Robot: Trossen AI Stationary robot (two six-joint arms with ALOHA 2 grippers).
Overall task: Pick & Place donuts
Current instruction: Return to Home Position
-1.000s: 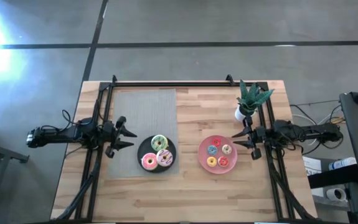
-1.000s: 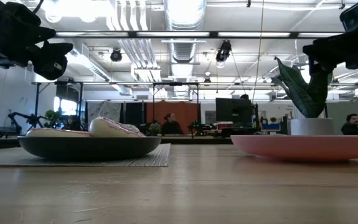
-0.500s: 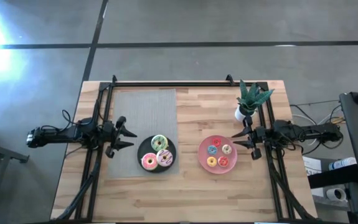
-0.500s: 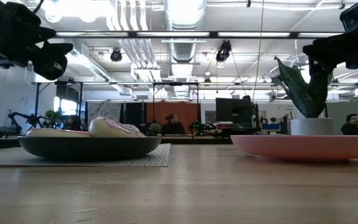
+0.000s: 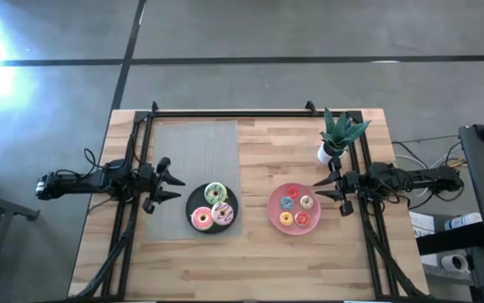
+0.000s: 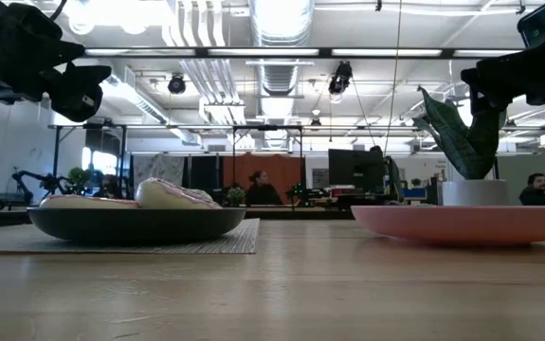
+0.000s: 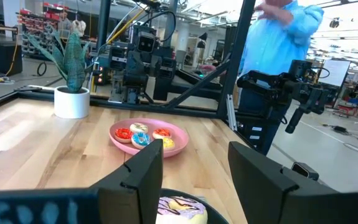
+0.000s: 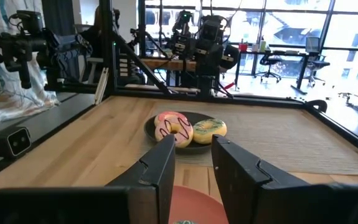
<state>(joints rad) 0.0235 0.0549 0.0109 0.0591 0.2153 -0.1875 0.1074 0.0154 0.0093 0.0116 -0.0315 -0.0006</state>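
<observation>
1. Wooden bench (image 5: 258,261), left edge: your left gripper (image 5: 174,187) hangs there, fingers spread, empty.
2. Your right gripper (image 5: 320,190) hangs by the right edge, fingers parted, empty.
3. 3 large donuts (image 5: 215,192) lie on the black plate (image 5: 192,200); tiny donuts (image 5: 286,219) lie on the pink plate (image 5: 274,207).

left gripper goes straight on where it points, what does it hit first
Likely the right gripper; the left gripper sits high, so it would pass over the donuts.
</observation>
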